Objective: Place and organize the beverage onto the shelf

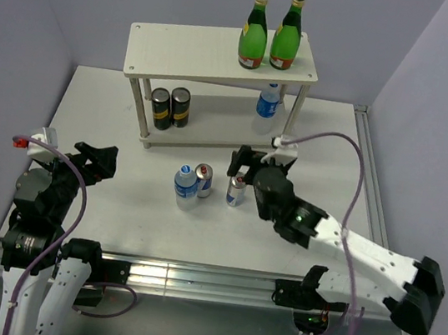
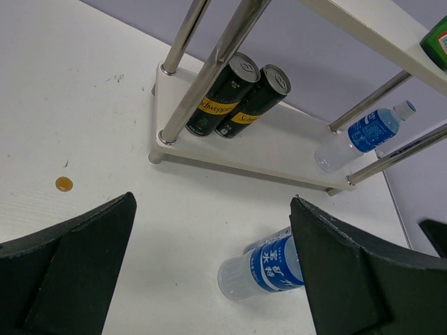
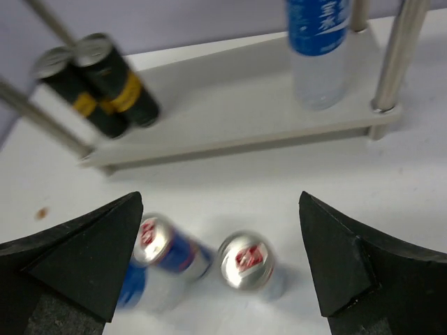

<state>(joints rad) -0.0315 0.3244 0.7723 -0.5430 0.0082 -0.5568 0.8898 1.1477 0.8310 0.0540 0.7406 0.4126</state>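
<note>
The pale two-tier shelf (image 1: 191,49) stands at the back. Two green bottles (image 1: 254,30) (image 1: 287,32) stand on its top board. A water bottle (image 1: 268,102) (image 3: 318,49) stands on the lower board (image 2: 279,143). On the table stand a second water bottle (image 1: 185,183) (image 2: 269,269) and two silver-blue cans (image 1: 203,180) (image 1: 237,190). My right gripper (image 1: 250,165) (image 3: 220,269) hangs open above the right can (image 3: 246,259), not touching it; the other can (image 3: 164,248) is beside it. My left gripper (image 1: 100,162) (image 2: 213,272) is open and empty, left of the drinks.
Two black cans with yellow bands (image 1: 170,107) (image 2: 237,98) stand at the left of the lower tier. The shelf's slim metal legs (image 2: 209,70) (image 3: 391,56) stand near them. A small orange spot (image 2: 64,183) marks the white table. Grey walls close in on three sides.
</note>
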